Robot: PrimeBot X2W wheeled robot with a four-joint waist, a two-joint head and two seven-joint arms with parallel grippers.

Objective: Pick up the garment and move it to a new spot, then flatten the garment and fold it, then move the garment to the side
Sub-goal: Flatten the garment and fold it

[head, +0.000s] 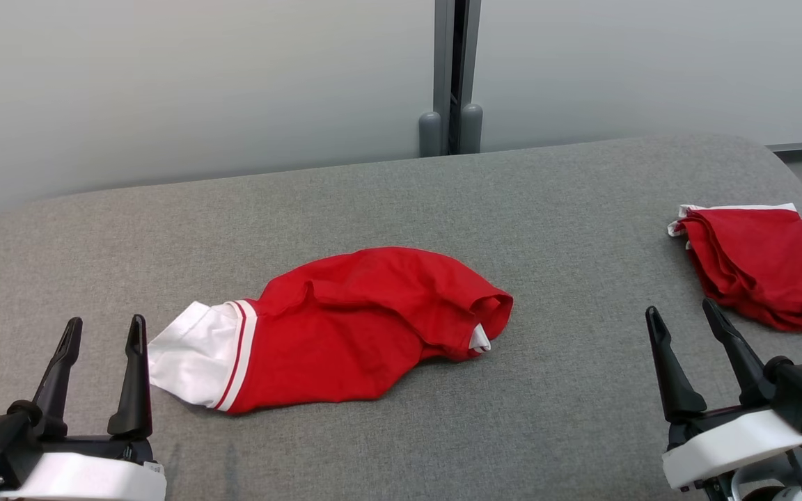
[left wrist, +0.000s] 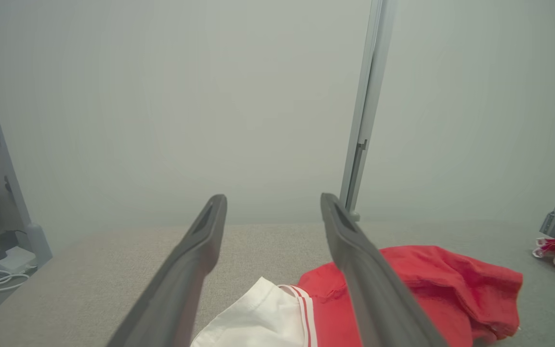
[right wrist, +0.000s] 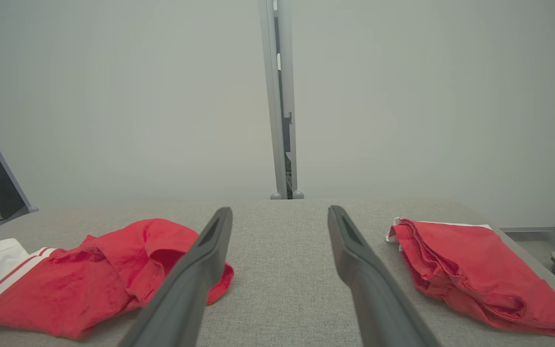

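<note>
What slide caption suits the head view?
Left gripper and right gripper, both open, flank a crumpled red-and-white garment on a grey table; folded red garment at right.

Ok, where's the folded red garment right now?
Head view: the folded red garment lies at the table's right edge, just beyond the right gripper, apart from the crumpled garment.

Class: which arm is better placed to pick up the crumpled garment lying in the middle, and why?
Probably the left. The left gripper, jaws open, sits just beside the white end of the crumpled garment; the right gripper stands farther off, nearer the folded garment.
</note>
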